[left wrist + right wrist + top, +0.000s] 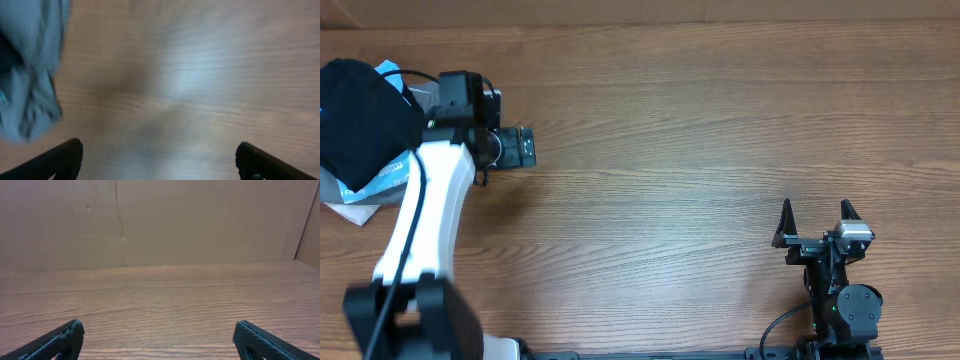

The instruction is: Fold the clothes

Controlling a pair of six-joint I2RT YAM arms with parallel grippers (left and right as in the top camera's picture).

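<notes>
The left arm (415, 225) stands closest to the overhead camera, its white link slanting up from the near left corner of the bench (700, 120) toward the far left edge. The clothes lie there in a heap. A black garment (360, 110) is bunched on top of a light blue garment (388, 175), and a white piece (350, 208) shows beneath them on the near side. The arm's wrist sits just beside this heap, on its right. The wrist view is badly blurred, but the left claw (159, 160) is spread wide with nothing between its fingertips (65, 155). It hangs over bare wood, and what looks like the light blue cloth hangs crumpled at the left of that view, apart from the fingers. The middle of the bench is plain wood grain. At the near right, well apart from the clothes, the right claw (815, 213) is raised over the bench. It too is spread wide and holds nothing, and it faces across the wood toward a cardboard wall (200, 220).
</notes>
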